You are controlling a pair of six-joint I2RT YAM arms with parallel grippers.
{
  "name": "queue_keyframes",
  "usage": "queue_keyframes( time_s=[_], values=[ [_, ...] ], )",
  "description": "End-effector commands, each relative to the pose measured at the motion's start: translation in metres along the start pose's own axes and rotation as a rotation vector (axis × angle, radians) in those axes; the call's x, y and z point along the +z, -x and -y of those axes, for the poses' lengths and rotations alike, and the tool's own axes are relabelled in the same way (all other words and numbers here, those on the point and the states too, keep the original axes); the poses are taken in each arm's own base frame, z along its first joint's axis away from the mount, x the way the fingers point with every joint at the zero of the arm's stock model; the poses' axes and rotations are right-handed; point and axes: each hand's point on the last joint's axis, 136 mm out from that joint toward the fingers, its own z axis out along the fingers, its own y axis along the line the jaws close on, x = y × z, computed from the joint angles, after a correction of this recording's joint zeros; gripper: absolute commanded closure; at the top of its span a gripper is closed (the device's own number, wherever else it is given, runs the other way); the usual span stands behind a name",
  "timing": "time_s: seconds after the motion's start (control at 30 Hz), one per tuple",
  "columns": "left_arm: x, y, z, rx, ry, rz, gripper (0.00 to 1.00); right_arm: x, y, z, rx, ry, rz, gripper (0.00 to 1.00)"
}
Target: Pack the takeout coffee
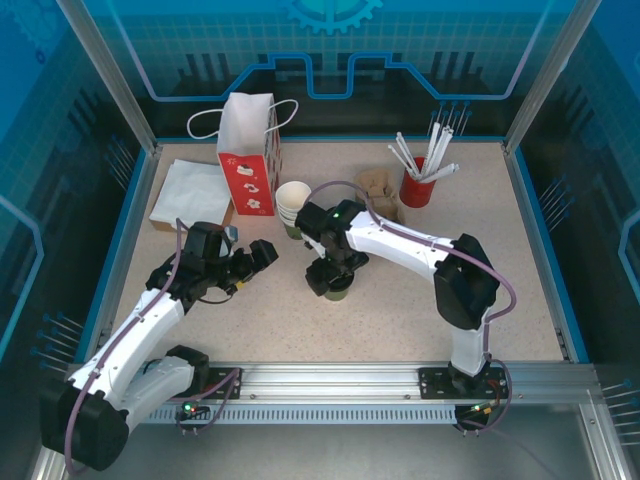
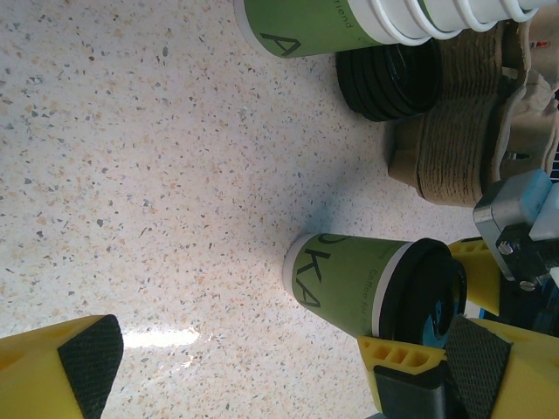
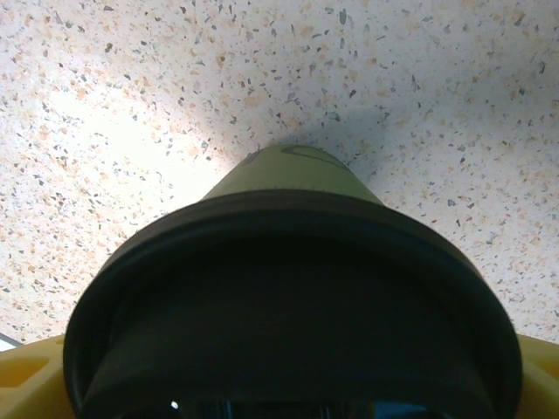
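The takeout coffee, a green paper cup with a black lid, stands upright mid-table. My right gripper hangs over it from above. Its yellow fingers sit on either side of the lid's rim, right at its edges. Whether they press on the lid I cannot tell. My left gripper is a short way left of the cup, raised over the table. It is open with nothing between its pads.
A stack of unlidded cups stands behind the coffee, with black lids and cardboard carriers beside it. A red cup of straws is back right. An upright white-and-red paper bag and flat white bags are back left.
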Motion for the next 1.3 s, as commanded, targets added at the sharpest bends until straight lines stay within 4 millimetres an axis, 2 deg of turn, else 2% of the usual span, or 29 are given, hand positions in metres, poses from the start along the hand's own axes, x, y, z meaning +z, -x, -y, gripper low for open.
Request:
queue_keyframes(
  time_s=[0.0, 0.17, 0.27, 0.43, 0.53, 0.83, 0.93, 1.1, 1.27],
  values=[
    [0.000, 0.000, -0.003, 0.017, 0.005, -0.005, 0.01, -0.007, -0.018, 0.005, 0.022, -0.004, -0.016, 0.11],
    [0.001, 0.002, -0.002, 0.023, 0.008, -0.004, 0.01, -0.020, -0.047, 0.034, 0.109, -0.019, -0.022, 0.11],
    [0.001, 0.004, 0.000, 0.031, 0.007, 0.001, 0.01, -0.025, -0.069, 0.060, 0.189, -0.025, -0.027, 0.11],
    [-0.001, 0.010, 0.003, 0.051, 0.009, 0.025, 0.01, -0.032, -0.103, 0.115, 0.357, -0.027, -0.019, 0.12],
    [-0.003, 0.012, 0.003, 0.062, 0.018, 0.032, 0.01, -0.039, -0.114, 0.149, 0.448, -0.031, 0.009, 0.12],
    [-0.007, 0.013, 0.008, 0.077, 0.018, 0.029, 0.01, -0.050, -0.111, 0.259, 0.658, -0.060, 0.089, 0.12],
    [-0.008, 0.012, 0.009, 0.076, 0.012, 0.027, 0.01, -0.049, -0.107, 0.286, 0.702, -0.059, 0.095, 0.13],
    [-0.008, 0.011, 0.008, 0.077, 0.012, 0.024, 0.01, -0.041, -0.098, 0.309, 0.736, -0.065, 0.078, 0.12],
    [-0.009, 0.011, 0.008, 0.086, 0.015, 0.027, 0.01, -0.031, -0.090, 0.319, 0.730, -0.062, 0.056, 0.12]
  ],
)
